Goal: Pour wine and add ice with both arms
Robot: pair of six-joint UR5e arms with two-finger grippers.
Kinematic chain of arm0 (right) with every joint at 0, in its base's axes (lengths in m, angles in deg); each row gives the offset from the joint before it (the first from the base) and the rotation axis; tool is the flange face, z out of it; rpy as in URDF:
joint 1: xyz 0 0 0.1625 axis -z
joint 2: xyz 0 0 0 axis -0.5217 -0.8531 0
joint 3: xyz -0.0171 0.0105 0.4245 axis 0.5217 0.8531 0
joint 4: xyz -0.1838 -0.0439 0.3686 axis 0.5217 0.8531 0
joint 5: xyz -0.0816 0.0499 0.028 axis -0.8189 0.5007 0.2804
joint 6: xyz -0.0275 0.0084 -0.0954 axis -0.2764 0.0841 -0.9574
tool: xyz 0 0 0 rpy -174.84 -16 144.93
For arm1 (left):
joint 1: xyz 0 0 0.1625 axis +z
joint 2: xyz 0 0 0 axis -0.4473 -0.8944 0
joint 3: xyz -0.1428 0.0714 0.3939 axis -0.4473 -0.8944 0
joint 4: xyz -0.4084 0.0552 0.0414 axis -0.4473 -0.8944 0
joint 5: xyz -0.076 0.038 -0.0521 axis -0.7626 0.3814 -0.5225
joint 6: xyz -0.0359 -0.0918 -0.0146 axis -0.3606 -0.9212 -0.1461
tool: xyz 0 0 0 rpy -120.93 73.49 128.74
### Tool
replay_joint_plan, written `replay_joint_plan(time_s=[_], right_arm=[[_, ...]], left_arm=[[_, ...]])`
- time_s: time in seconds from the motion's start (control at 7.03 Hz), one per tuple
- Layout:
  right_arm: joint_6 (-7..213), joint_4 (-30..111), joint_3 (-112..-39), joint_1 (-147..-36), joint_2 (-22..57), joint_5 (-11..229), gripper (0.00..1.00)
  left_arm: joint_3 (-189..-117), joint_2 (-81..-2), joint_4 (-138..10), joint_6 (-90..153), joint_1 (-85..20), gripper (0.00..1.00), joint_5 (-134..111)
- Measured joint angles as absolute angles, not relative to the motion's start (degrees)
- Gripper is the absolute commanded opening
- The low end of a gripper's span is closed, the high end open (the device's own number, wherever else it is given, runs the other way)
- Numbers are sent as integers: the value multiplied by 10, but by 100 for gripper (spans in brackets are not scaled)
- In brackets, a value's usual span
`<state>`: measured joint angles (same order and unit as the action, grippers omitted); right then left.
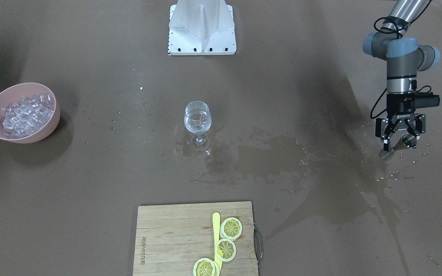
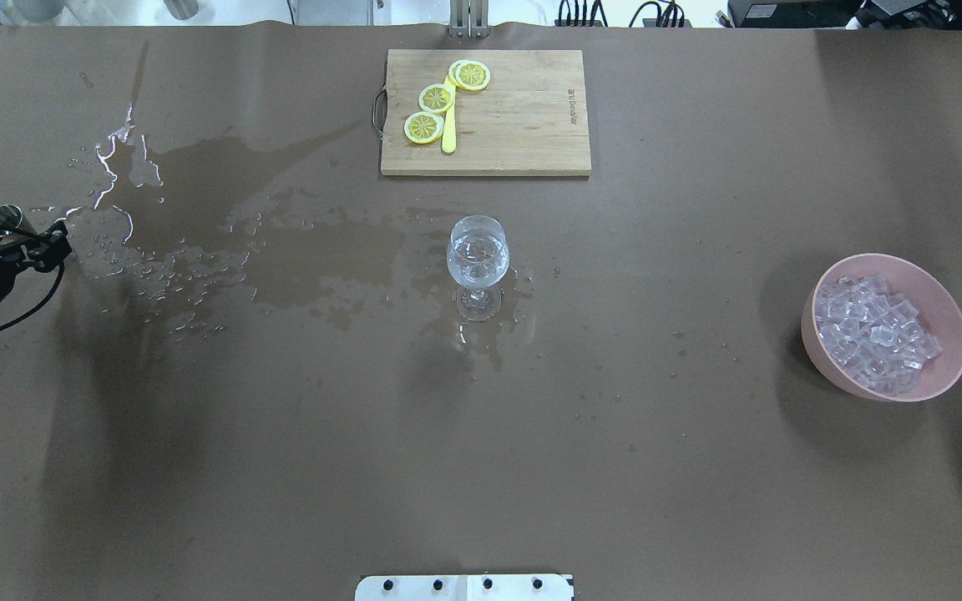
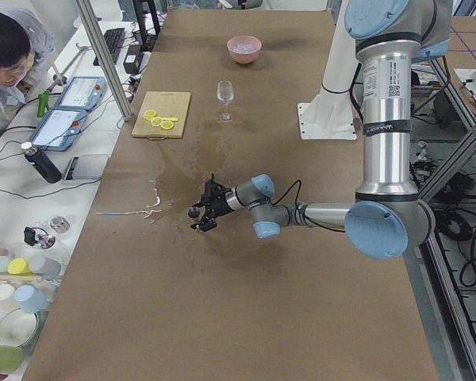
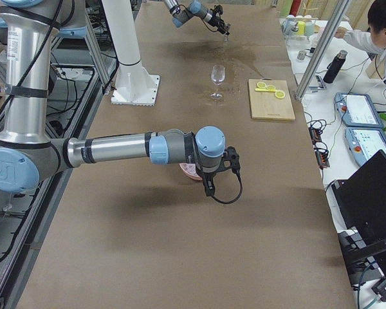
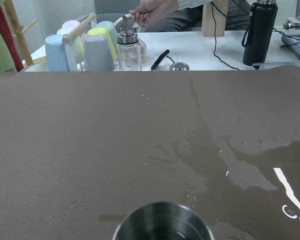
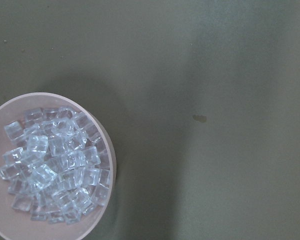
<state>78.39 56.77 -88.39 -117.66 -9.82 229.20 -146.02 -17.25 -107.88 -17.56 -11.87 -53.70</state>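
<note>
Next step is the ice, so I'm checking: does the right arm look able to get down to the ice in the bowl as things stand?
Probably yes. The right wrist view looks straight down at the ice in the pink bowl, with nothing covering it or in between. The right claw itself shows in no close view.

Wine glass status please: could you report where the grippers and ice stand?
Left gripper shut on jigger, far from wine glass. Right gripper open near ice bowl. Ice in pink bowl. Spill on table.

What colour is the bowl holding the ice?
Pale pink bowl; clearest in the overhead exterior view.
</note>
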Motion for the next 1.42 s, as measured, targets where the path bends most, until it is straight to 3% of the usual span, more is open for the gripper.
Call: replay_joint_plan(time_s=[0.57,0.71,1.14,1.28,1.42], right_arm=[[789,566,-862,-1176,-63,2292,100],[789,566,-862,-1176,-63,2291,100],[789,566,-862,-1177,-62,2291,100],[789,566,-862,-1177,-62,2291,100],[789,566,-862,-1177,-62,2291,100]], left_arm=[[-1442,-179,-1080,-176,-110,88,-517],[-1437,-183,-1080,-176,-110,78,-517],[-1432,-186,-1080,-178,-109,63,-518],[-1431,-186,-1080,-178,-109,47,-518],[-1430,-186,-1080,-178,-108,21,-519]])
